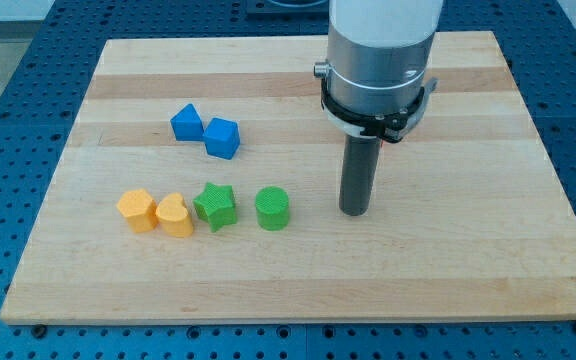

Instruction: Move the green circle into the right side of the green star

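Right of the frame's centre, my tip (355, 213) rests on the wooden board (488, 250), touching no block; as a plain rod it has nothing to open and holds nothing. The green circle (273, 208) sits near its left, just beside the green star (215, 205), apart.

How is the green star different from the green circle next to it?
The green star has pointy arms, while the green circle is a round cylinder with a flat top. The green star sits close beside a yellow heart; the green circle stands alone, nearer my tip, which is to its right, apart from it. Both are green and look about equally tall.
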Tool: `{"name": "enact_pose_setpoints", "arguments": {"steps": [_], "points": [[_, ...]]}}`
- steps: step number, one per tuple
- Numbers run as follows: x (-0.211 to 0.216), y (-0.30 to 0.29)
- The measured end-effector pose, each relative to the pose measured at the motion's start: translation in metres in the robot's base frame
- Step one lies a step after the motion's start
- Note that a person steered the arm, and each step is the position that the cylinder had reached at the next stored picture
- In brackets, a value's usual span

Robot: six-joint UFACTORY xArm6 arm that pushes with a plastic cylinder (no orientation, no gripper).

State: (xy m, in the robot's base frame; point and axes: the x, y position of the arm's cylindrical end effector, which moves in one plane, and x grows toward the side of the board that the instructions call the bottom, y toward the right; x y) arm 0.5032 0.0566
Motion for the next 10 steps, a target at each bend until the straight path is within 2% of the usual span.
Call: {"name": "enact_pose_setpoints", "arguments": {"steps": [2, 3, 6, 10], "points": [[0.017, -0.010], [0.024, -0.037], [0.016, -0.042], [0.015, -0.094]]}}
